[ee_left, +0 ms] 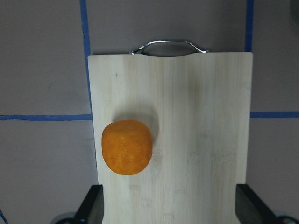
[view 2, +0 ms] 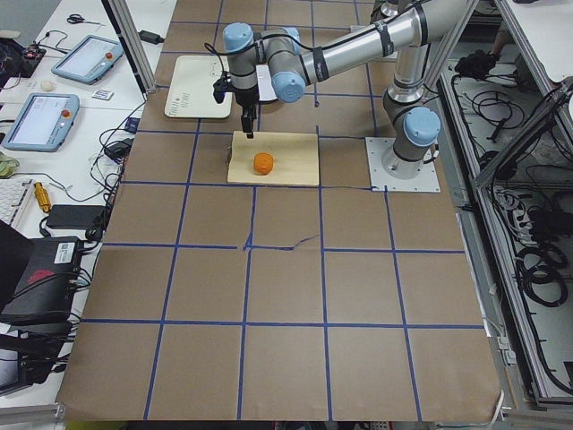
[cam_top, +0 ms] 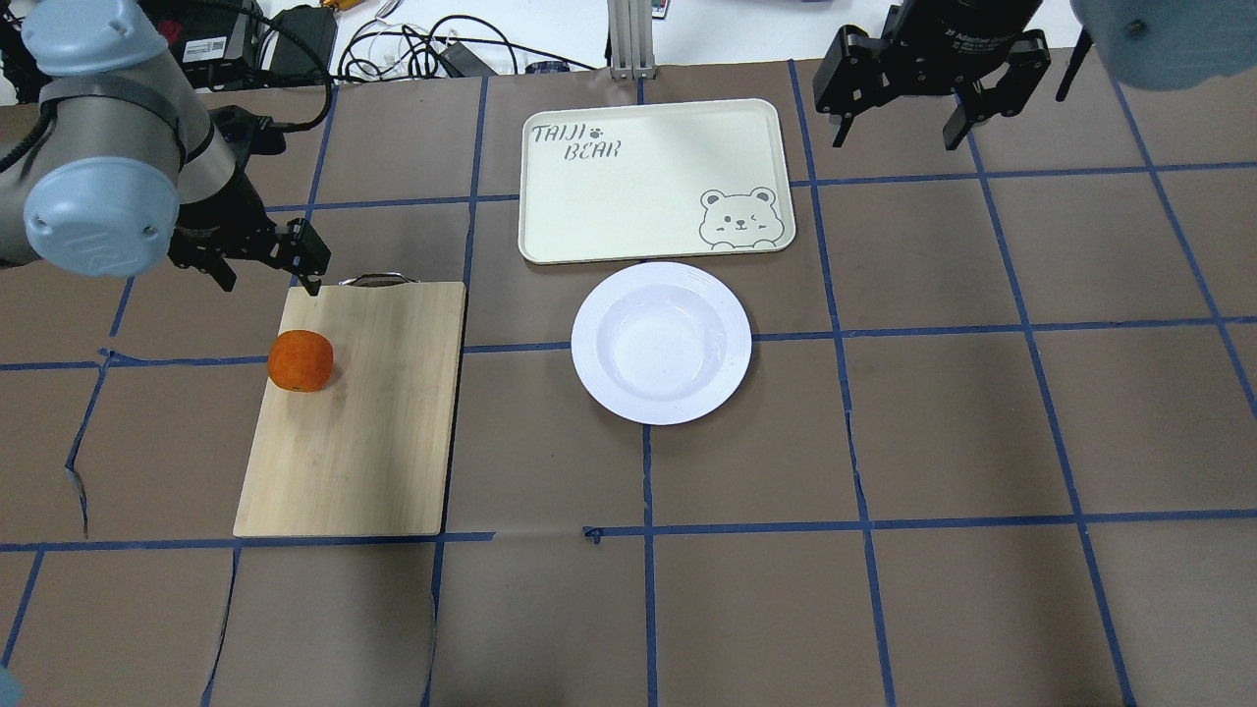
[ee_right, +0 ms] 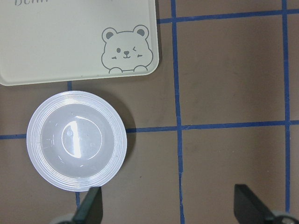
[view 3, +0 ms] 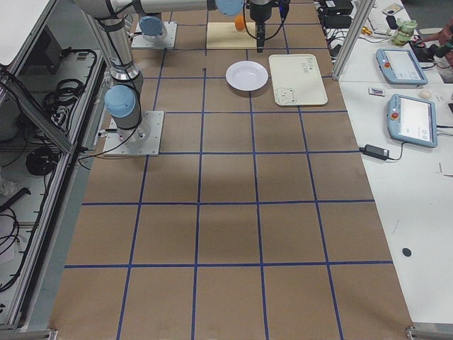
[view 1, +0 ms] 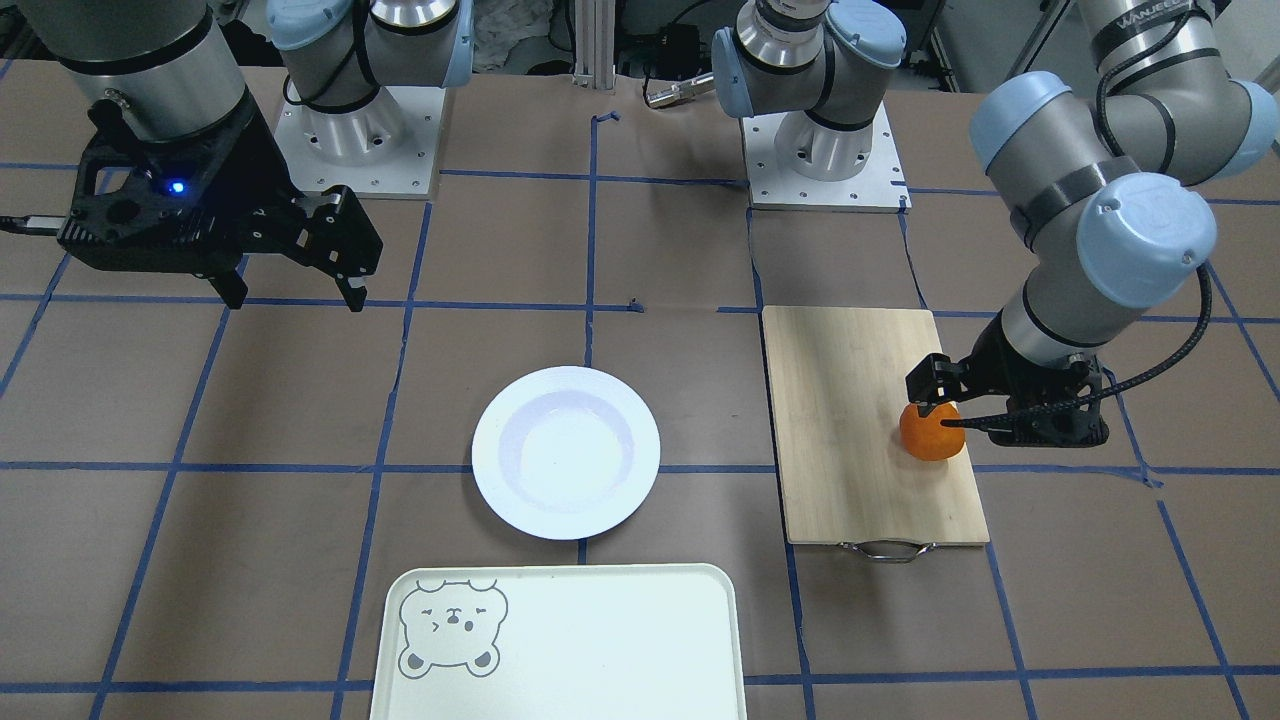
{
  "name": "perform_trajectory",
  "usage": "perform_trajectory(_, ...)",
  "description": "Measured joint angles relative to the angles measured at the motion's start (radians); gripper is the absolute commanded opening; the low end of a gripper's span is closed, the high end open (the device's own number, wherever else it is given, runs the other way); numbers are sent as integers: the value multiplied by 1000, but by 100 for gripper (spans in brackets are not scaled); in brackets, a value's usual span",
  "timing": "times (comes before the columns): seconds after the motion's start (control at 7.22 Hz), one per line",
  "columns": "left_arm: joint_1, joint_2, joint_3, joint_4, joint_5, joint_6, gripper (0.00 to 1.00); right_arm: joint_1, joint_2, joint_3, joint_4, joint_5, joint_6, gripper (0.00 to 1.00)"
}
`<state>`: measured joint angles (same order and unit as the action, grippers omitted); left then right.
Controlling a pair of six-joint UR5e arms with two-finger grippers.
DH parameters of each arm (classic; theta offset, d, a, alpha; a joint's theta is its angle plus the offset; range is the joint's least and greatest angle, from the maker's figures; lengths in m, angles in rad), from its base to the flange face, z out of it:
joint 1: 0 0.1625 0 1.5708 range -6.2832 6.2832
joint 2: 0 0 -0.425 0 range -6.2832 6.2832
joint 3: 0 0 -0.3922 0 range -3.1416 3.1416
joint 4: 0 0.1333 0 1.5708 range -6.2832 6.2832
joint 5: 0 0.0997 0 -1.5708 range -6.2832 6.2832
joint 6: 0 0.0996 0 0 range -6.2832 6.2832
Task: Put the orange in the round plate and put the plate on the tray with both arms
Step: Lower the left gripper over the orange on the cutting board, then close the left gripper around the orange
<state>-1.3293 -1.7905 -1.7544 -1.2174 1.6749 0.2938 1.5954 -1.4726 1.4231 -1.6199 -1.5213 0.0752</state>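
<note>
Orange point(cam_top: 300, 360): on cutting board point(cam_top: 363, 432), well to robot's L of plate point(cam_top: 661, 343).
Tray point(cam_top: 628, 196): just beside plate.
L gripper point(cam_top: 270, 283): jaws spread, nothing held, far L of plate.
R gripper point(cam_top: 896, 137): jaws spread, nothing held, R of plate.

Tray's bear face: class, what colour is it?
The bear face is grey, on the pale cream tray; clearest in the right wrist-mounted view.
</note>
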Motion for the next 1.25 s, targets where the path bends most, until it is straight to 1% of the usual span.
perform_trajectory(0.28,34,-11,-77,57,-40,33,100,0,0,0,0,-1,0,100)
perform_trajectory(0.55,39,-26,-138,119,-55,46,100,0,0,0,0,-1,0,100)
perform_trajectory(0.83,41,-51,-153,139,-55,70,100,0,0,0,0,-1,0,100)
perform_trajectory(1.25,48,-90,-155,186,-17,101,100,0,0,0,-3,0,0,100)
